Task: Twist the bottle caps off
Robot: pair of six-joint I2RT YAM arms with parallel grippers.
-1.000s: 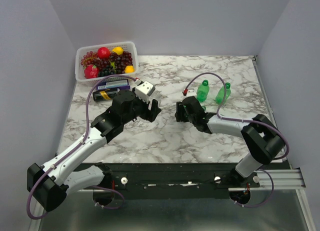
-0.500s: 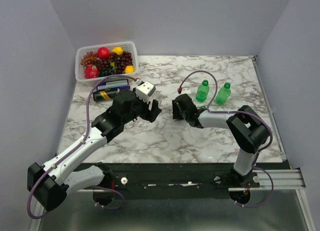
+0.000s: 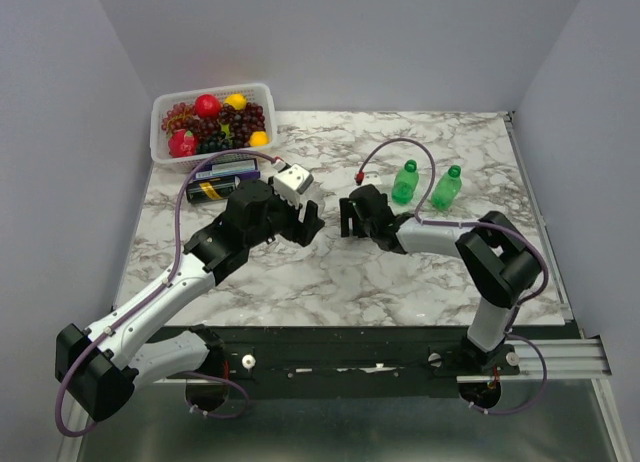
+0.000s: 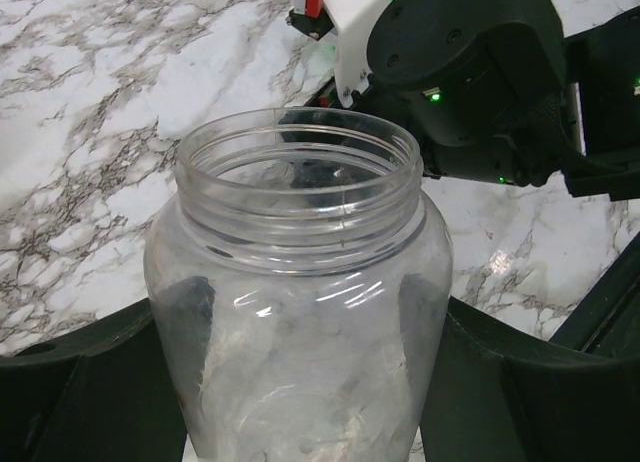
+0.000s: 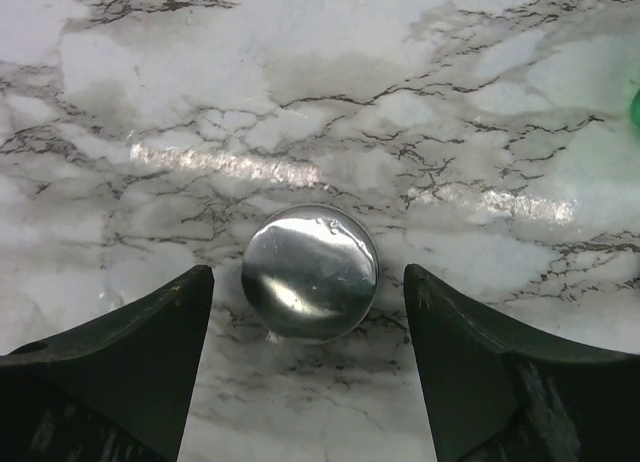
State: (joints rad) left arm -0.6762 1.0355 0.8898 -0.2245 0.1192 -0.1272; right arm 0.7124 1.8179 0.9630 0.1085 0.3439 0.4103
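From the top cam we get the layout. The left gripper (image 3: 306, 220) and right gripper (image 3: 346, 216) sit near each other at mid-table, tips facing. Two green bottles (image 3: 404, 186) (image 3: 445, 191) stand upright just behind the right arm, side by side but apart, and their green caps (image 3: 410, 165) (image 3: 455, 170) are on. A basket (image 3: 160, 147) of fruit sits at the far left corner of the marble table (image 3: 330, 277), w/ a dark can (image 3: 212, 189) lying just in front of it.

From up there we can't make out what either gripper has; the arm bodies cover it.

The left wrist cam fills that in. The clear bottle (image 4: 300, 322) is upright, clamped btwn the two left fingers (image 4: 90, 392), one pressed on each side of its body. Its threaded mouth is bare, no cap on it. The right gripper's dark body looms just beyond the rim.

The right wrist cam shows the rest. The silvery cap (image 5: 310, 272) lies flat on the marble, top face up, btwn the right fingers (image 5: 110, 372). They're spread wide w/ clear marble on both sides of the cap, so they touch nothing and hold nothing. There's a sliver of green at that frame's right edge, too little to ID.
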